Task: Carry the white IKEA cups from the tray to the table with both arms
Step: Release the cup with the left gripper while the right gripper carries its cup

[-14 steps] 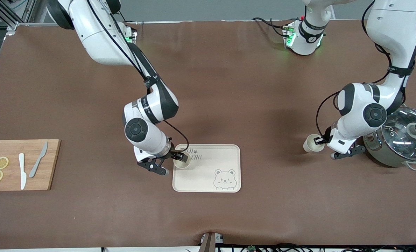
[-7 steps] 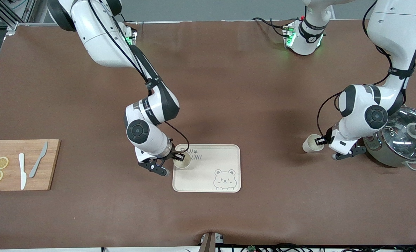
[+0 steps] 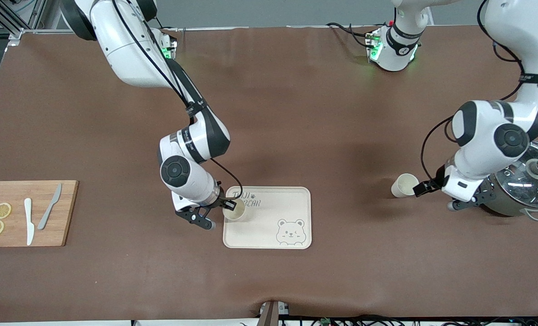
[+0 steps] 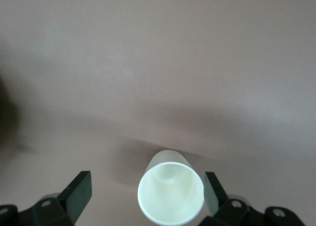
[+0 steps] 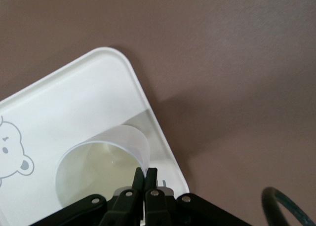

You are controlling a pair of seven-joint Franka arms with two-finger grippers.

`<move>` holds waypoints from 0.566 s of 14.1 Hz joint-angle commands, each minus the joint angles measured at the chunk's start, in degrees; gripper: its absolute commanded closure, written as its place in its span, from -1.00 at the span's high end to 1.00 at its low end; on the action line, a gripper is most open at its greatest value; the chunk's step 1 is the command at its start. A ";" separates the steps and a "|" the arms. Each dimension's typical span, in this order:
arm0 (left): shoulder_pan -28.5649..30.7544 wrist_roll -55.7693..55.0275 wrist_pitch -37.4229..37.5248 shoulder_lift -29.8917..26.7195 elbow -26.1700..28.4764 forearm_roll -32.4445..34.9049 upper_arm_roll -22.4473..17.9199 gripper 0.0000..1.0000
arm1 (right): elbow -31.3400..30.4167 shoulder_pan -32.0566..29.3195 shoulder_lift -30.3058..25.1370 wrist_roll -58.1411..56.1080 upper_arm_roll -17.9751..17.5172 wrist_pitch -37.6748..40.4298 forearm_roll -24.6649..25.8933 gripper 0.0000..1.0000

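I'm clamping the right pincer (image 5: pixel 144 179) on the rim of the small cream-white cup (image 3: pixel 235 209) on the cream bear-printed tray (image 3: pixel 291 199); lifting straight should avoid tipping. Left pincer (image 4: pixel 148 196), fingers apart, is up and clear of the other cup (image 3: pixel 404 185), standing on the brown tabletop (image 3: pixel 296 113).

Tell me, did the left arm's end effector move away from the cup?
Yes. The left end effector has let go and backed off the cup, toward the pot. The cup stands alone on the table.
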State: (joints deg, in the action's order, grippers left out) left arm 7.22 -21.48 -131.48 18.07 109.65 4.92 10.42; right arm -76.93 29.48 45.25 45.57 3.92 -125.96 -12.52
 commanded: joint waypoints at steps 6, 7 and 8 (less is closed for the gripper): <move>0.87 4.50 15.79 -6.30 -14.80 0.88 -0.31 1.00 | -3.38 -10.92 -12.09 -14.44 -0.05 16.70 -0.75 -1.00; 1.04 7.48 18.87 -6.21 -17.52 0.88 -0.40 1.00 | -7.75 -12.51 -15.77 -17.50 -0.05 16.28 -0.66 -1.00; 1.05 9.68 21.59 -6.12 -19.63 0.88 -0.49 1.00 | -12.24 -14.70 -18.94 -21.97 0.04 15.23 -0.66 -1.00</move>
State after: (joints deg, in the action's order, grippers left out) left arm 7.80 -15.75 -114.90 11.31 94.66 4.92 9.96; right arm -78.52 18.17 34.41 29.87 4.95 -109.27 -12.51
